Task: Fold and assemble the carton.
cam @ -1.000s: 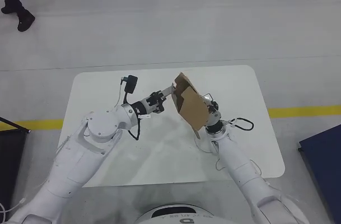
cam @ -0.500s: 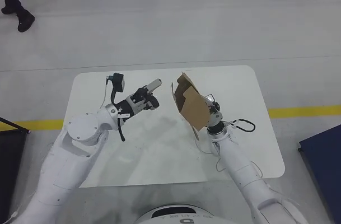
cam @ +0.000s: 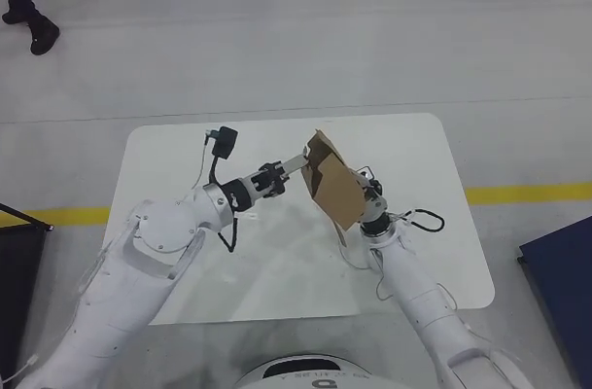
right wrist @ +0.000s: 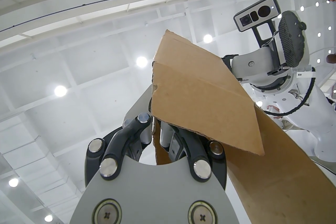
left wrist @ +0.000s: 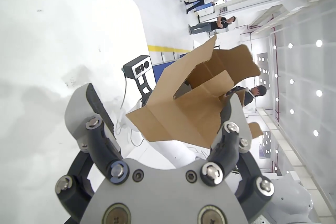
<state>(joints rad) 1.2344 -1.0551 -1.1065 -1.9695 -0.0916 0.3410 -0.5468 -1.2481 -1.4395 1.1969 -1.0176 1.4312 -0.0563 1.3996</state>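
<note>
A brown carton [cam: 332, 183] is up in the air over the white table [cam: 179, 165], a bit past the middle and toward the far edge. It is not a box yet. It is half open, with flaps sticking out, and it leans over to one side. The right gripper [right wrist: 157, 128] holds it at the low end. Its two fingers [right wrist: 137, 105] are squeezed tight on one thin cardboard wall, one finger on each side of it. The left gripper [left wrist: 161, 97] is at the other side of the carton, up at the high end. Its jaws are wide apart and they pinch nothing. A loose flap of the carton sits in front of the gap between them. One finger [left wrist: 233, 114] looks like it touches the rough edge of that flap. The other finger [left wrist: 92, 101] is well apart from the cardboard, with bare table behind it. From the left gripper's side I can see into the carton, where the inner flaps are folded part way in. The left arm comes in from the left of the table and the right arm from the right, and the carton is between them. The floor around the table is pale grey, and a yellow line [cam: 529, 193] runs across it on both sides of the table.
</note>
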